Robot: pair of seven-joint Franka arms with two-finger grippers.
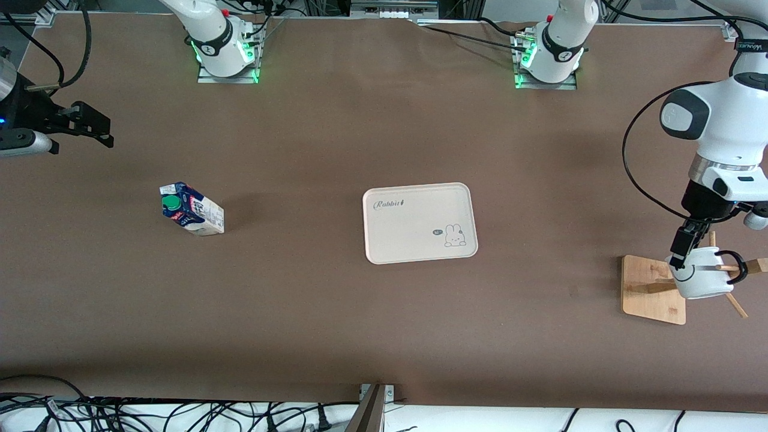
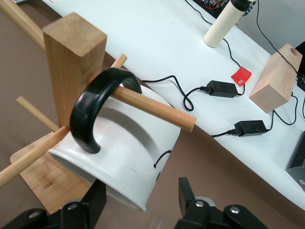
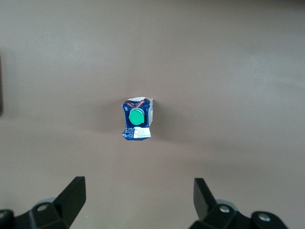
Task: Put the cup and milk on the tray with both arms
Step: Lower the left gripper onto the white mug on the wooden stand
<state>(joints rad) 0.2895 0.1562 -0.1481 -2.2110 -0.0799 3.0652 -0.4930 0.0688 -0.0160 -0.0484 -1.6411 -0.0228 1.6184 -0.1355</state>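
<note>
The white cup [image 1: 696, 282] hangs by its black handle [image 2: 88, 114] on a peg of a wooden stand [image 1: 648, 288] at the left arm's end of the table. My left gripper [image 1: 684, 255] is open astride the cup's [image 2: 124, 162] rim. One finger is at the cup's mouth and the other stands outside, clear of the wall. The blue-and-white milk [image 1: 192, 209] with a green cap stands on the table toward the right arm's end. High over the table beside it hangs my right gripper [image 1: 99, 129], open and holding nothing [image 3: 138, 188], with the milk [image 3: 137, 119] below. The cream tray [image 1: 414, 246] lies mid-table.
The stand's post [image 2: 71, 62] and several pegs crowd round the cup. Off the table's end, a white bench holds power adapters [image 2: 221, 88], a wooden block [image 2: 276, 78] and a cream bottle [image 2: 221, 24]. Cables run along the table edge nearest the front camera.
</note>
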